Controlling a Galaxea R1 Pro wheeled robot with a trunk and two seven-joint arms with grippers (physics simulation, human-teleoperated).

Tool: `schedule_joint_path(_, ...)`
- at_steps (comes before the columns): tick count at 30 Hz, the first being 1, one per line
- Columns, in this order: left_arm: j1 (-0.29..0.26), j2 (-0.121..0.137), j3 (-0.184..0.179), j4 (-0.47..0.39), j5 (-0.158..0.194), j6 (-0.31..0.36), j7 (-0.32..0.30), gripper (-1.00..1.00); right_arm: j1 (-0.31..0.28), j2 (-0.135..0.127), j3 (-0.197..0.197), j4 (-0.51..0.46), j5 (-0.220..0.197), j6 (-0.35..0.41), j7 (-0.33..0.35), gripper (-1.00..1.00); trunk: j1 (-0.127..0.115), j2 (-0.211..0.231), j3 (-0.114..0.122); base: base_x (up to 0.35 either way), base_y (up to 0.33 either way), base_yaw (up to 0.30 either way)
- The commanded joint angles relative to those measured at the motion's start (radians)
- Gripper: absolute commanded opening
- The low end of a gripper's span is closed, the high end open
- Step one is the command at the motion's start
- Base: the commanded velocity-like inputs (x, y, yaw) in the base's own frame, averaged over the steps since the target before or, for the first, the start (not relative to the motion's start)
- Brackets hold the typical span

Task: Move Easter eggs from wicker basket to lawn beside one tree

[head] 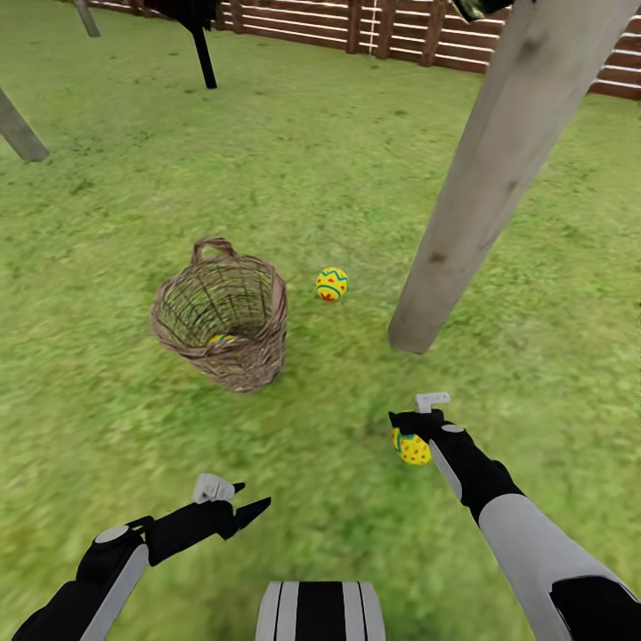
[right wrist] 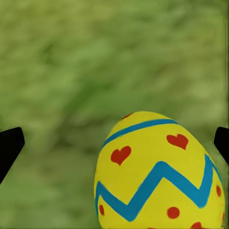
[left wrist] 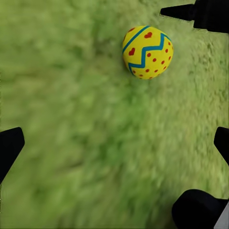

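The wicker basket [head: 223, 312] leans on the lawn [head: 338, 160] with one Easter egg [head: 221, 339] showing through its open top. A second egg [head: 331, 284] lies on the grass between the basket and the tree [head: 499, 169]. A third egg [head: 412, 448] [right wrist: 160, 176] [left wrist: 148, 52] is right under my right gripper [head: 411, 427] [right wrist: 114, 145], near the trunk's foot. That gripper is open, its fingers wide on either side of the egg and clear of it. My left gripper [head: 252, 497] [left wrist: 114, 143] hangs open and empty over grass, nearer me than the basket.
A brown slat fence [head: 401, 31] runs along the back. A dark thin trunk [head: 205, 53] stands far back on the left, and a grey leaning trunk [head: 20, 129] at the left edge. Open grass lies all around the basket.
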Motion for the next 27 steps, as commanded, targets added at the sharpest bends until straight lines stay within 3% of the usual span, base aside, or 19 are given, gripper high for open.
schedule_joint_path(1,0.000,0.001,-0.001,0.000,0.009,0.009,0.002,1.00,0.000,-0.001,0.005,-0.002,-0.007,0.005,-0.001,1.00,-0.001,0.000,0.005,0.000,0.000,0.000)
schedule_joint_path(4,0.000,0.000,-0.001,0.000,0.009,0.010,0.002,1.00,0.000,-0.001,0.005,-0.002,-0.007,0.005,-0.001,1.00,-0.002,0.001,0.020,0.000,0.000,0.000)
schedule_joint_path(10,-0.006,0.009,0.005,-0.016,0.009,0.023,-0.003,1.00,0.000,-0.001,0.005,-0.002,-0.008,0.006,0.005,1.00,-0.025,0.043,0.040,0.000,0.000,0.000)
schedule_joint_path(13,-0.009,0.010,0.046,-0.067,0.009,0.113,-0.006,1.00,0.000,0.002,0.008,-0.006,-0.012,0.015,0.008,1.00,-0.036,0.064,0.049,0.000,0.000,0.000)
schedule_joint_path(15,-0.009,0.010,0.054,-0.088,0.008,0.148,-0.009,1.00,0.000,0.002,0.006,-0.037,-0.017,0.029,0.007,1.00,-0.044,0.078,0.055,0.000,0.000,0.000)
schedule_joint_path(21,-0.009,0.011,0.056,-0.103,0.009,0.166,-0.014,1.00,0.000,0.000,0.003,-0.079,-0.020,0.109,0.006,1.00,-0.067,0.120,0.074,0.000,0.029,0.000)
schedule_joint_path(25,-0.010,0.010,0.056,-0.103,0.009,0.182,-0.013,1.00,0.000,-0.001,0.003,-0.123,-0.020,0.236,0.006,1.00,-0.082,0.148,0.087,0.000,0.259,0.000)
schedule_joint_path(27,-0.010,0.010,0.056,-0.103,0.009,0.182,-0.012,1.00,0.000,0.000,0.003,-0.135,-0.020,0.250,0.006,1.00,-0.090,0.162,0.093,0.000,0.278,0.000)
